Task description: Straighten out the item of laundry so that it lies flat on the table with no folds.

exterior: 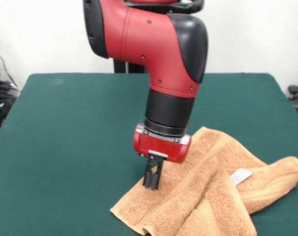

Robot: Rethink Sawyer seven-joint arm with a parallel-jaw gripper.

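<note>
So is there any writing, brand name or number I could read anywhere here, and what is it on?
None can be read.
White label on the orange-tan towel: faint dark marks, too small and blurred to read.
Red and black arm and gripper: no visible lettering.
Green table: no markings.

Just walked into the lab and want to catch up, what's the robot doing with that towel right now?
The red and black arm reaches down over the green table and has its gripper at the left edge of an orange-tan towel. Its fingers look close together, right at the cloth, with nothing between them. The towel isn't flat yet: it lies rumpled, with its right end folded over and the white label showing on top.
</note>
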